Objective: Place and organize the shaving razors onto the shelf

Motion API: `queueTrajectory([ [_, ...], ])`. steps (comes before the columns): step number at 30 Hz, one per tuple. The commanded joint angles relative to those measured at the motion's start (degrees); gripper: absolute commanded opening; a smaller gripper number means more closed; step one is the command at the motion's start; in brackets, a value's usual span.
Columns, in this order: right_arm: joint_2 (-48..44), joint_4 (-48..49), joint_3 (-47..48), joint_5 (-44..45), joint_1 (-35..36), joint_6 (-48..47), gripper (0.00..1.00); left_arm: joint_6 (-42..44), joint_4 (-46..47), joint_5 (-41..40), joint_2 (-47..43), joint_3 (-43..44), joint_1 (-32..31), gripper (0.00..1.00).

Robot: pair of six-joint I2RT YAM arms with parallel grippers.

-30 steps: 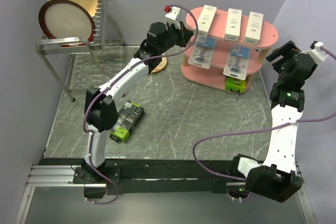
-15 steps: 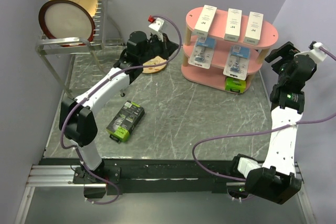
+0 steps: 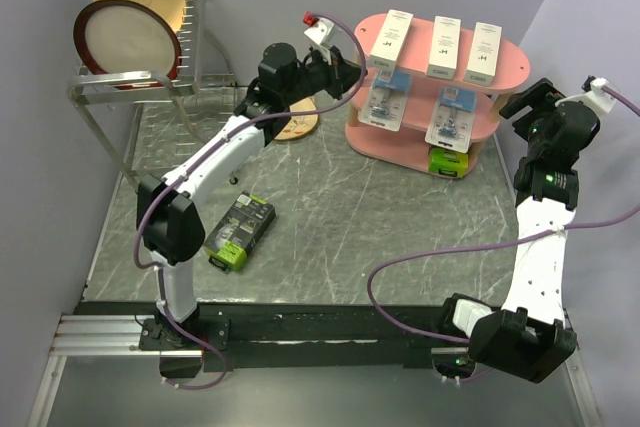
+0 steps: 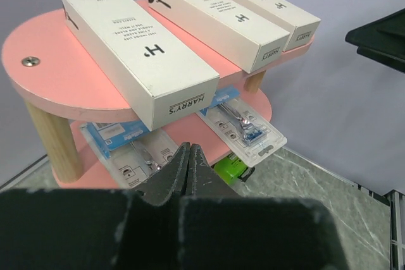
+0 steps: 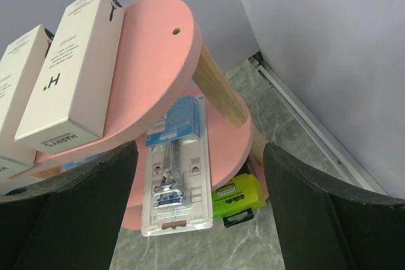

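"HARRY'S" is printed on the front end of each slim white box (image 4: 142, 61), and a large "H'" on its top face. Three such boxes are counted, laid flat side by side on the top board of the pink three-tier shelf (image 3: 517, 65). Their long axes run front to back across the oval board, parallel, with the printed ends overhanging the front edge.

On the middle tier two blue-white blister cards (image 5: 174, 181) are seen, each showing one razor. Their long axes likewise run front to back, and their lower ends jut past the board's front edge; the small print cannot be made out.

"Gillette" can be read on the lime end of a black-and-lime-green box (image 5: 237, 197), which is lodged on the bottom tier at the shelf's right end with that end facing front. A second black-and-lime-green box (image 3: 238, 232) lies flat on the counter (image 3: 350, 227), in its left half — long axis diagonal, lime end pointed toward the near left corner, lettering too small to read.

The left claw (image 4: 188, 156) is clenched on nothing, its fingers pressed together, and is held in front of the shelf's left end. The right claw (image 3: 520, 104) is released — its fingers (image 5: 329, 219) are spread wide with nothing gripped, and it is raised beside the shelf's right end.
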Motion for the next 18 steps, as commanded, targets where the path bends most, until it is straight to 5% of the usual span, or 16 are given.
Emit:
queueTrajectory([
  [1, 0.3, 3.7, 1.2, -1.2, -0.3, -0.1, 0.87, -1.7, 2.7, 0.7, 2.6, 4.6, -0.9, 0.01],
  [18, -0.1, 4.1, -0.3, -0.7, -0.3, -0.2, 0.87, -3.0, 4.8, -3.7, 11.1, 13.7, -1.7, 0.01],
])
